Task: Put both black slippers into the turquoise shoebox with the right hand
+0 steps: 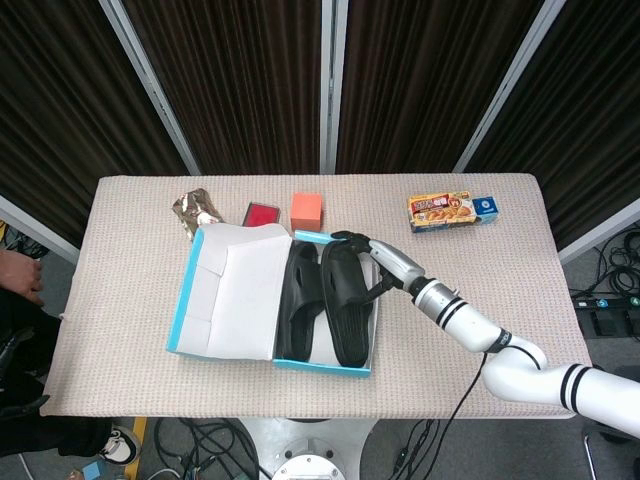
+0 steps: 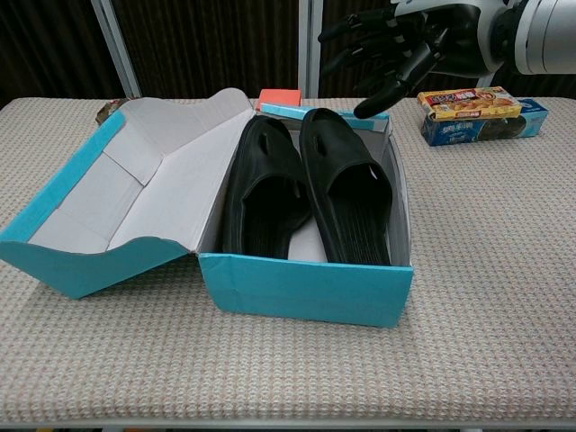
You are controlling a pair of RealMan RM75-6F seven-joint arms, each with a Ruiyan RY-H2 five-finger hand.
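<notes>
A: Head view first; where are the slippers?
B: Both lie inside the turquoise shoebox [image 1: 352, 368], side by side, toes toward the far wall; the left slipper [image 1: 298, 300] sits beside the raised lid, the right slipper [image 1: 346, 305] beside the box's right wall; the right hand [image 1: 368, 262] is over the far right corner of the box; whether it touches the slipper I cannot tell from here

A: And the rest of the tabletop [image 1: 480, 300]?
B: An orange block [image 1: 306, 209], a red flat item [image 1: 262, 213] and a brown packet [image 1: 195, 209] behind the box; a food box [image 1: 453, 211] far right; the left hand shows at the left edge

A: Chest view, then; what are the fingers doing?
B: The right hand [image 2: 396, 40] hangs above the box's far edge, its fingers [image 2: 371, 101] spread and holding nothing, apart from the right slipper [image 2: 346, 189]; the left slipper [image 2: 268, 184] lies flat beside it in the turquoise shoebox [image 2: 306, 286]

A: So which step is this?
B: I judge the placing done and the hand on its way out; the next move calls only for carrying the hand clear without catching the box wall or lid
</notes>
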